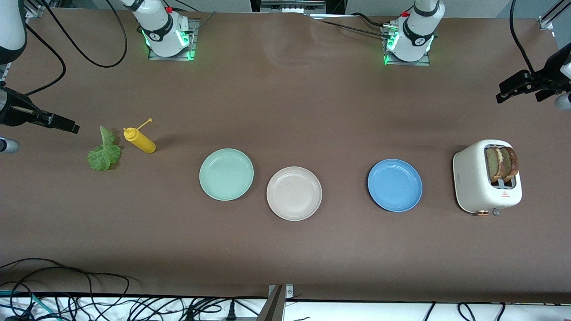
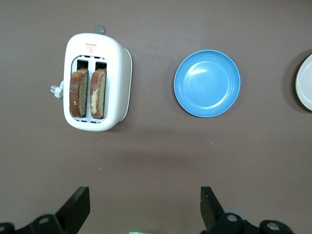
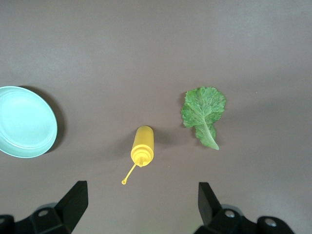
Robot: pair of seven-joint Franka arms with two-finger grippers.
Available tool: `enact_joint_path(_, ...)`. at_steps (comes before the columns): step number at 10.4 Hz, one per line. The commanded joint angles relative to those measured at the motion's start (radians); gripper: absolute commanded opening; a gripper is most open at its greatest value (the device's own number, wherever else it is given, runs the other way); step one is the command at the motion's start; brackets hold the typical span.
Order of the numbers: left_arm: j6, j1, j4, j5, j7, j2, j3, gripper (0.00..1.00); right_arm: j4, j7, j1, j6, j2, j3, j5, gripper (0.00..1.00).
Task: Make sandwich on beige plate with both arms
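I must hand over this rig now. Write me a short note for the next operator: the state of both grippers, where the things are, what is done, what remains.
Left gripper: jaws open, empty, up over the table at the left arm's end, above the toaster.
Right gripper: jaws open, empty, at the right arm's end, close to the lettuce leaf.
Bread: both bread slices stand in the toaster slots.
Lettuce leaf lies flat on the table beside the yellow bottle, which stands upright.
Beige plate: bare, between the mint-green plate and the blue plate.
Done: nothing.
Left: slice onto beige plate, lettuce, second slice.
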Motion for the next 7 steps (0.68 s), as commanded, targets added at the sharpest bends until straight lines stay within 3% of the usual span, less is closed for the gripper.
enact_joint_path(1, 0.003, 0.009, 0.014, -0.033, -0.001, 0.006, -0.003, 1.0, 0.005, 0.013, 0.009, -0.017, -0.012, 0.0, -0.012, 1.0)
enact_joint_path(7, 0.002, -0.004, 0.014, -0.027, 0.008, 0.006, -0.009, 1.0, 0.003, 0.013, 0.01, -0.019, -0.012, -0.003, -0.015, 1.0)
